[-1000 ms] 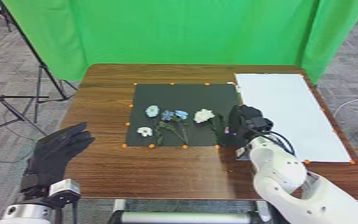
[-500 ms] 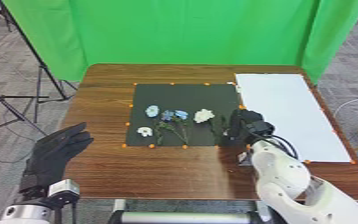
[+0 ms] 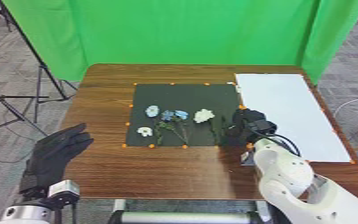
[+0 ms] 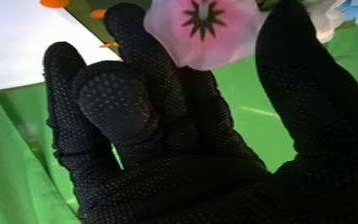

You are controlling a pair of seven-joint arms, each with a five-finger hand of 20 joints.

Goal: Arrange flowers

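Pink flower (image 4: 202, 50): between thumb and fingers of the right hand (image 3: 248, 120), thumb standing apart from fingers; cannot tell whether they grip it. Hand at the black mat's (image 3: 184, 94) right edge. Larger white flower (image 3: 204, 115) and blue flowers (image 3: 182, 114) lie on the mat. Left hand (image 3: 53, 152), fingers extended, by the wooden counter's (image 3: 158, 172) left edge.

Bright, even light; white sheet (image 3: 286, 110) brightest; soft shadows in folds of green curtain (image 3: 193, 35)
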